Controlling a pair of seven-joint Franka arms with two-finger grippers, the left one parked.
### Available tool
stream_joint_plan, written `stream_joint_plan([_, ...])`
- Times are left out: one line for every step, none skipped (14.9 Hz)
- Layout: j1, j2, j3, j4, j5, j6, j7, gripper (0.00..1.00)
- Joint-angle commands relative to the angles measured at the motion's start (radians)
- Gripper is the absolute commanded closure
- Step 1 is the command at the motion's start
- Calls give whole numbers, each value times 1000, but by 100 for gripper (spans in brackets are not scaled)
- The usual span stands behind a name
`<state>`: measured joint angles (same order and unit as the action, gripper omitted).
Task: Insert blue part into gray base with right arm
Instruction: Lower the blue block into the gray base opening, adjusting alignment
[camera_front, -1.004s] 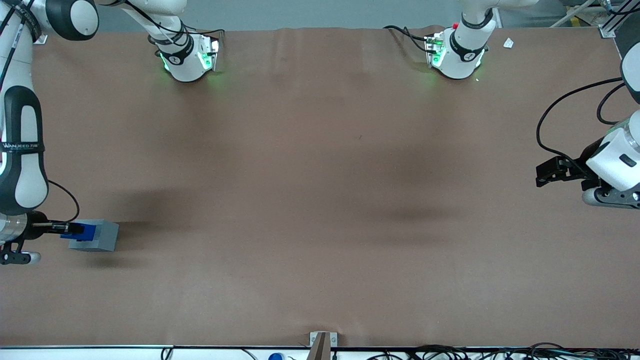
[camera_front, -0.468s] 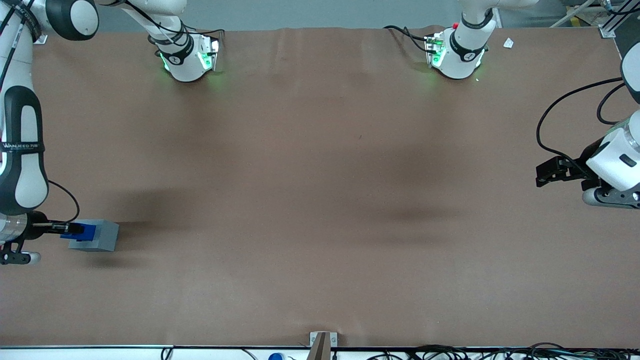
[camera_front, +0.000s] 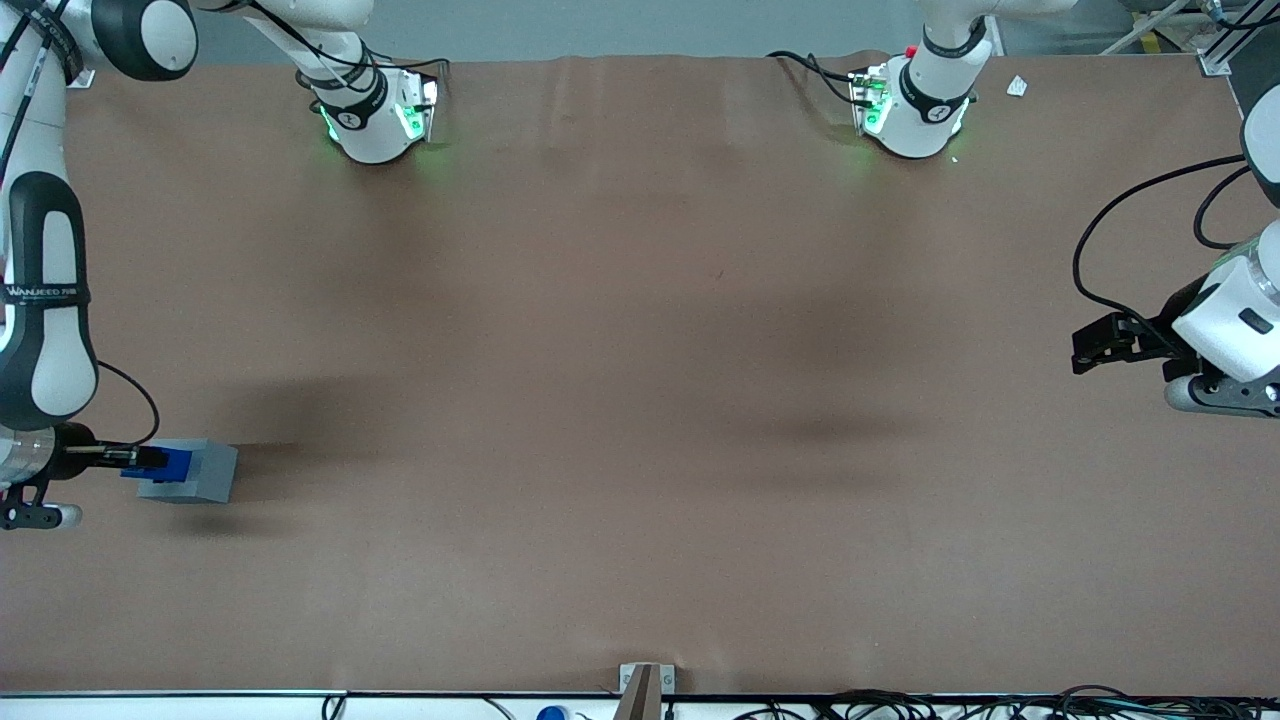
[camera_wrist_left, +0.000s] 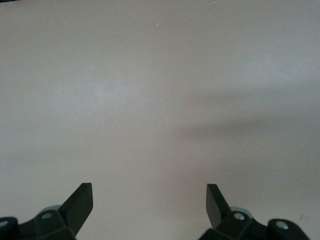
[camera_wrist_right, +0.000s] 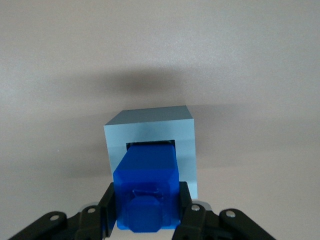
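Gripping the blue part — gripper clamped on it, one black finger pressed to each side face, per right wrist view. Part's lower end looks entered into the square socket of the gray base; upper stepped end sits between the fingers.

Handling, my read: blue part = rigid molded plastic, light, smooth and prob. a bit slick on flat faces. Won't crush. Best hold is where it's held now, on the two parallel side faces, high enough that fingers clear the base rim when pushed down. Gray base also stiff plastic, light, loose on table, so could skid or tip if the push goes off-axis.

Front view: gripper, blue part and gray base bunched together at working arm's end of the brown table, right arm above them.

Hard to make out: how deep the part sits, socket floor, any gap at the other socket walls — all hidden by the part itself. Dark notch visible at socket's far edge, behind the part. Fingertips cut off by part's body. In front view blue/gray overlap too small to judge seating.
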<state>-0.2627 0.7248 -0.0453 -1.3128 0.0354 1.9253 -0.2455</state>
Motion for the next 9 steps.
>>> stream_joint_plan([-13,42,12,-37,-8,73,-26,100])
stream_joint_plan([-12,44,12,-36,-8,86,-25,100])
stream_joint_plan([-12,44,12,-37,-8,99,-25,100])
stream_joint_plan([-12,44,12,-37,-8,115,-25,100])
stream_joint_plan([-12,45,12,-37,-8,119,-25,100])
stream_joint_plan([-12,44,12,-36,-9,119,-25,100])
stream_joint_plan([-12,44,12,-36,-9,119,-23,100])
stream_joint_plan([-12,44,12,-36,-9,118,-23,100])
stream_joint_plan([-12,44,12,-34,-9,118,-21,100])
